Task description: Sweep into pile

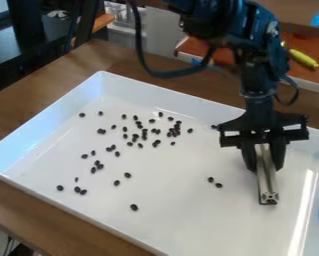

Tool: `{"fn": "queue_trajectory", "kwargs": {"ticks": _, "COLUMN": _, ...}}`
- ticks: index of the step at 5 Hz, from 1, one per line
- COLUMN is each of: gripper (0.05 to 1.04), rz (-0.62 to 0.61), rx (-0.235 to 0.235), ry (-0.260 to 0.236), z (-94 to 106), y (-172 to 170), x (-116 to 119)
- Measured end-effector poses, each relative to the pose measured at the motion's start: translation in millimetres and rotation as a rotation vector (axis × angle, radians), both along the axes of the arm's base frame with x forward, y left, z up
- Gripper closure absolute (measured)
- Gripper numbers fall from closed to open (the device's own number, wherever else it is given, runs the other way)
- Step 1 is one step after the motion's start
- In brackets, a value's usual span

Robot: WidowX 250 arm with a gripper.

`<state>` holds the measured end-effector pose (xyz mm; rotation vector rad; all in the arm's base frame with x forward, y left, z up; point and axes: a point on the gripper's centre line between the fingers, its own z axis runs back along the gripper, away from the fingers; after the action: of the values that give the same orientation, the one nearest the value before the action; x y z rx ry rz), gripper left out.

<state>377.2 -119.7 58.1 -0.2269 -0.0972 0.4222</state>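
White tray (182, 225) spans the work area; black gripper (264, 162) is over its right side in view, fingers clamped on a metal bar (266, 184) that hangs down at or near the tray floor, contact unclear. Dark beans (144, 134) are on the floor left of the bar, loosely bunched toward the far side, with strays nearer the camera and a pair just beside the bar. Looks like early sweep stage, no real pile; next: bar flat to floor, push left, pick up the pair, then bring strays into the bunch.
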Motion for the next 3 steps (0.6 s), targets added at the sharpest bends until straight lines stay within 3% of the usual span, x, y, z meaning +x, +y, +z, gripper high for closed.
{"fn": "queue_trajectory", "kwargs": {"ticks": 3, "gripper": 0.71, "rz": 0.057, "rx": 0.034, "ry": 0.012, "z": 1.1, "y": 92, "x": -9}}
